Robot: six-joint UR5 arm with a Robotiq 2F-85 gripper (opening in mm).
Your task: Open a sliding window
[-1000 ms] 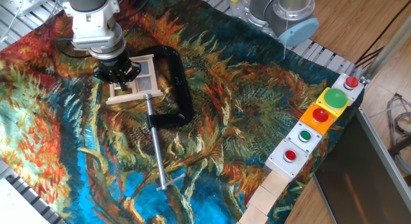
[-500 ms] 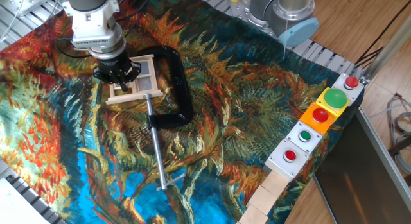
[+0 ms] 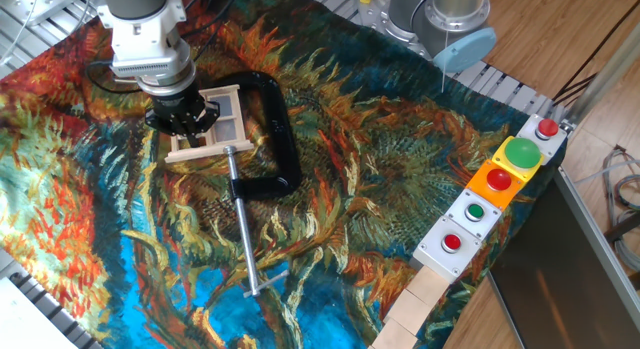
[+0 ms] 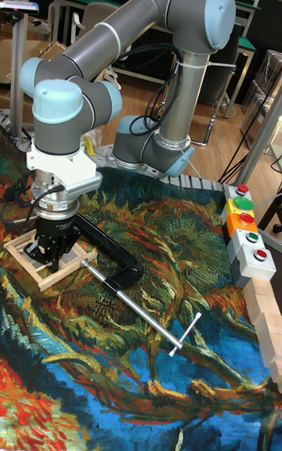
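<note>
While the end effector (image 3: 183, 119) sits down on the sliding window (image 3: 215, 124) in the upper left of the fixed view, its fingers look drawn close together inside the frame; can't tell if they pinch a crossbar or only press against it. Window lies flat on the painted cloth (image 3: 360, 179) covering the bench, pale wood frame, greyish panes, held at its right side and lower edge by the black C-clamp (image 3: 275, 134), whose steel rod (image 3: 245, 229) runs toward lower centre. In the tall view the end effector (image 4: 48, 251) stands vertical over the window (image 4: 43, 251) at mid left. Step in hand, as I judge it: sliding the sash. Do it well by keeping contact low on the bar, pushing straight along the track, no tilt, and letting the clamp take the reaction. Button boxes (image 3: 495, 194) at right are close together.
</note>
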